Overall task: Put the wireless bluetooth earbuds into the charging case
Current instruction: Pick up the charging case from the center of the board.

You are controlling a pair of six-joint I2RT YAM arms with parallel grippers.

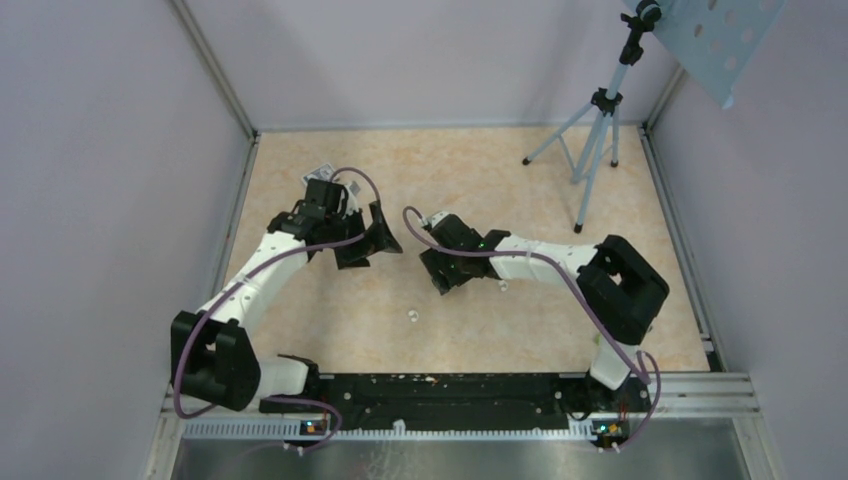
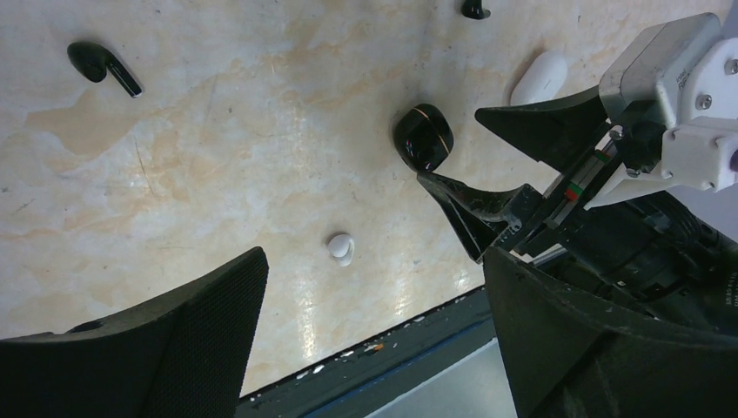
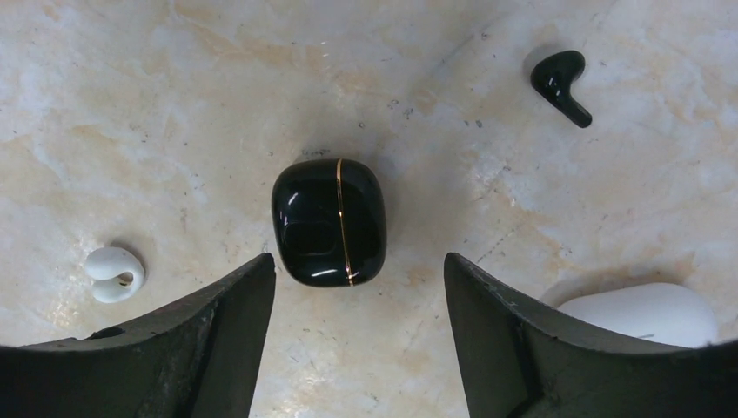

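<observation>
Charging case [image 3: 648, 312] lies just beside right gripper [image 3: 358, 259].

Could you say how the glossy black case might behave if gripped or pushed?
The black case looks glossy and rounded, so a grip may well slip on it. It lies flat, so a push would probably slide it, not roll it.

The whole surface [image 1: 460, 180] is viewed from high above and behind the arm bases, tilted down and forward, from afar. The surface is viewed close up and downward from each wrist, framed by the left pincer [image 2: 374, 261] and the right pincer [image 3: 358, 261]. A glossy black case [image 3: 329, 222], a white bud [image 3: 114, 273] and a black stemmed bud [image 3: 561, 84] are shared by both wrist views
</observation>
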